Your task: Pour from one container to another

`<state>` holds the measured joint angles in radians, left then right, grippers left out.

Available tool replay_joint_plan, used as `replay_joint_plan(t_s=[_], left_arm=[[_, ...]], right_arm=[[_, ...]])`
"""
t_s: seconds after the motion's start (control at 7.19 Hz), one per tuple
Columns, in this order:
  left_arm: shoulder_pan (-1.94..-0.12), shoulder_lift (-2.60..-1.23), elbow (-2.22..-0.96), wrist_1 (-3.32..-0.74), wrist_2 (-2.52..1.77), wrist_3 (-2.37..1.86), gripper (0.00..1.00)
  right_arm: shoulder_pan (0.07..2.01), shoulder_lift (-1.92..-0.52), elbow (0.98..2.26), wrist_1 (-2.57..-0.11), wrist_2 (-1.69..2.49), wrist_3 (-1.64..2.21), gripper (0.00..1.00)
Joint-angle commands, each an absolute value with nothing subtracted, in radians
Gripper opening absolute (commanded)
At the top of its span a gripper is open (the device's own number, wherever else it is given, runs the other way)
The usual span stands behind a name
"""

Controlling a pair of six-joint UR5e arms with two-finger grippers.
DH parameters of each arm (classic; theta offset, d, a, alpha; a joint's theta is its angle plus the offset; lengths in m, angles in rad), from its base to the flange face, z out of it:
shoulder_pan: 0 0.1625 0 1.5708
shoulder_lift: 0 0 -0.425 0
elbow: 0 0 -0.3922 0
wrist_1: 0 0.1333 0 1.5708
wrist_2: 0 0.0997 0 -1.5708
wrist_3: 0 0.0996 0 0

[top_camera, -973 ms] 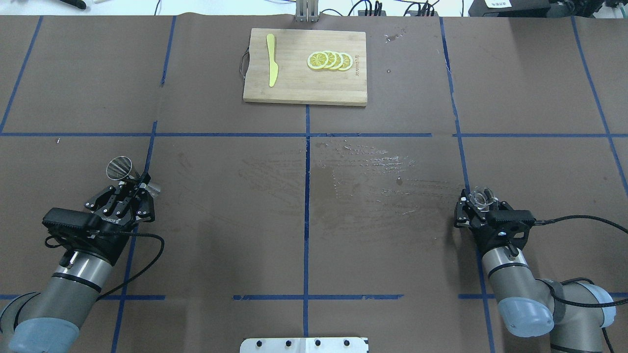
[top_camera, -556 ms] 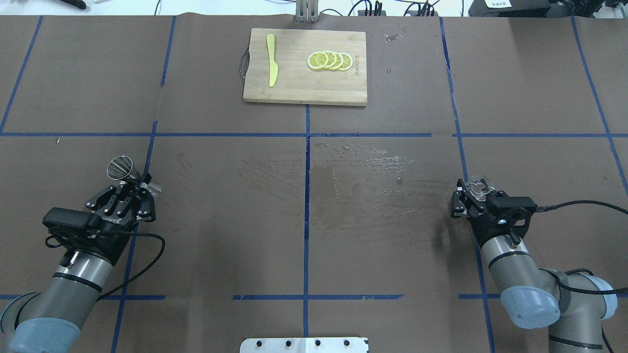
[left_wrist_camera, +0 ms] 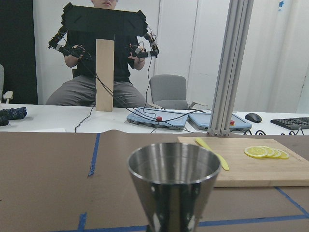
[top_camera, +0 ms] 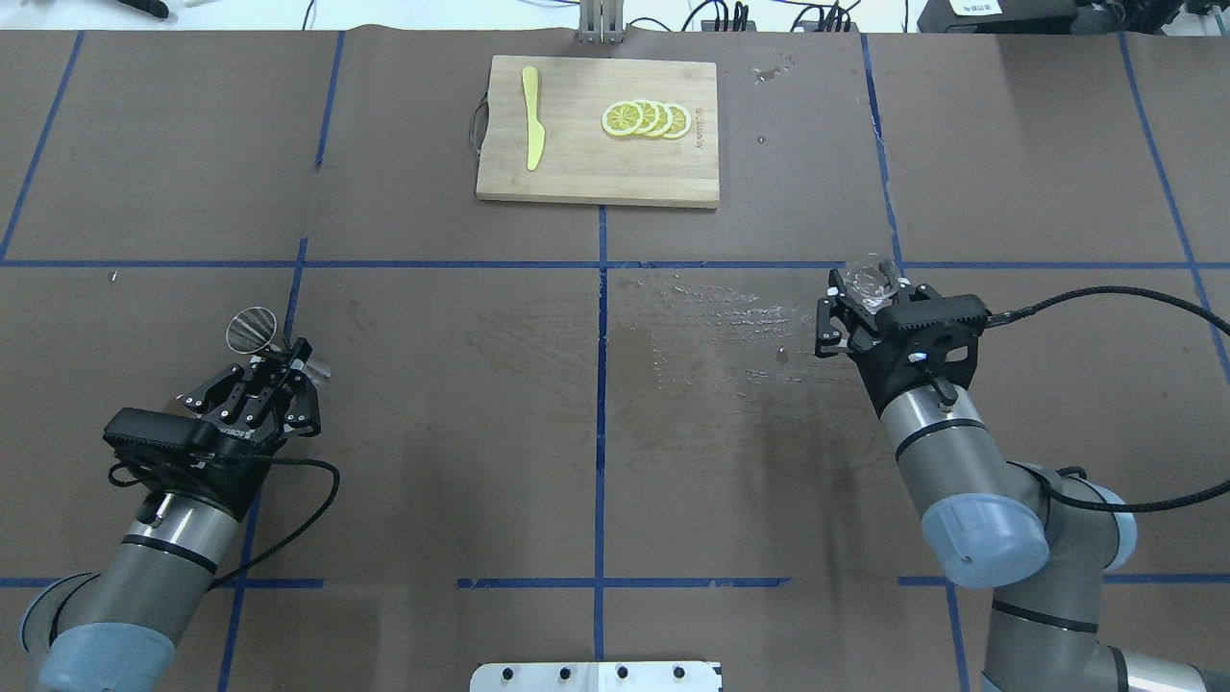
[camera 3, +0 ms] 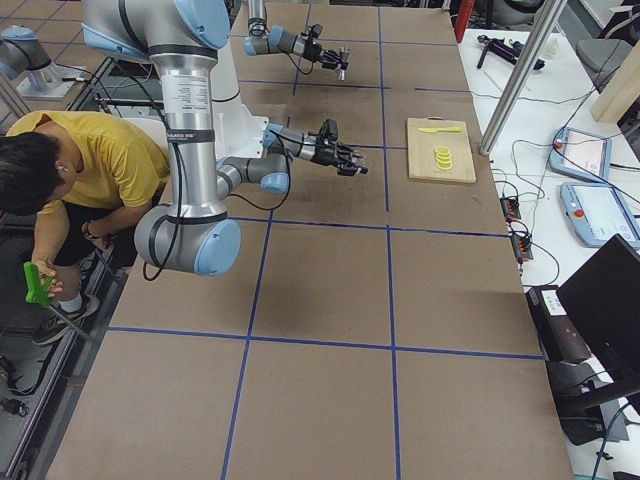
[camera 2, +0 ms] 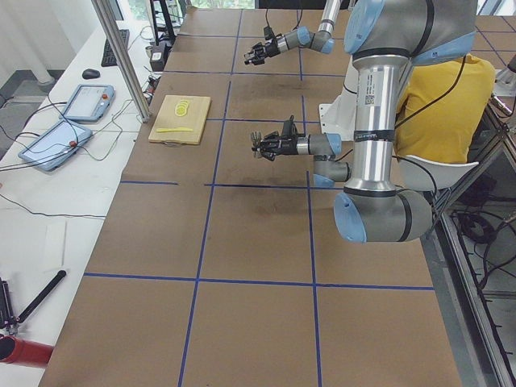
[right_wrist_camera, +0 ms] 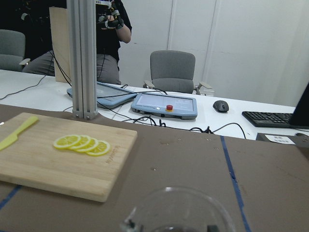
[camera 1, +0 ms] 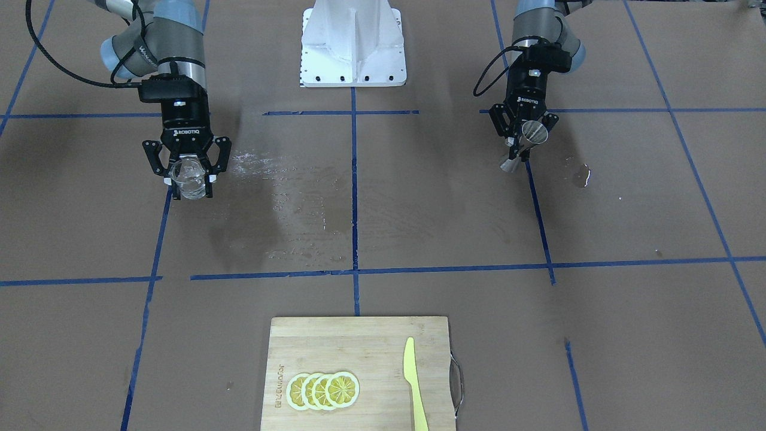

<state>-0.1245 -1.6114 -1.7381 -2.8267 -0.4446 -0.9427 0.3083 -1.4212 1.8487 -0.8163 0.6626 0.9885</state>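
Right jaws clenched on glass cup (top_camera: pixel 873 277) at mid-wall, above desk (top_camera: pixel 596 461); glass judged rigid, slick, breakable, needing firm but moderate grip. Left jaws clenched at waist of steel jigger (top_camera: pixel 252 330), nearly closed; judged light, stiff, slippery

The jigger (left_wrist_camera: pixel 171 188) is polished steel with a smooth, mirror-like finish. The glass cup (camera 1: pixel 190 175) is clear, colourless, glossy glass. The left gripper (top_camera: pixel 288 358) and right gripper (top_camera: pixel 870 288) are matt black. The table (top_camera: pixel 432 432) carries matt brown paper marked with blue tape (top_camera: pixel 601 384) and shows glossy wet streaks (top_camera: pixel 730 308). The cutting board (top_camera: pixel 596 178) is pale wood with visible grain. The knife (top_camera: pixel 533 125) looks like smooth yellow plastic.
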Motion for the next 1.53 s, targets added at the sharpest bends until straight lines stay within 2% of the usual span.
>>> replay_joint_plan(t_s=[0.0,0.14,0.42,0.7,1.39], left_arm=[[-0.12,-1.779,-1.651,-2.818,-0.445,-0.83,0.0],[-0.118,-1.852,-1.619,-2.812,-0.449,-0.813,0.0],[-0.155,-1.89,-1.617,-2.813,-0.533,-0.656,0.0],[-0.204,-2.058,-1.509,-2.798,-0.584,-0.653,0.0],[-0.245,-2.186,-1.368,-2.752,-0.702,-0.649,0.0]], right_arm=[[0.328,-1.249,1.855,-0.955,0.725,0.927,0.0],[0.328,-1.199,1.856,-0.977,0.73,0.914,0.0],[0.325,-1.151,1.873,-1.018,0.773,0.887,0.01],[0.33,-1.103,1.876,-1.093,0.781,0.877,0.0],[0.33,-1.097,1.928,-1.114,0.785,0.752,0.0]])
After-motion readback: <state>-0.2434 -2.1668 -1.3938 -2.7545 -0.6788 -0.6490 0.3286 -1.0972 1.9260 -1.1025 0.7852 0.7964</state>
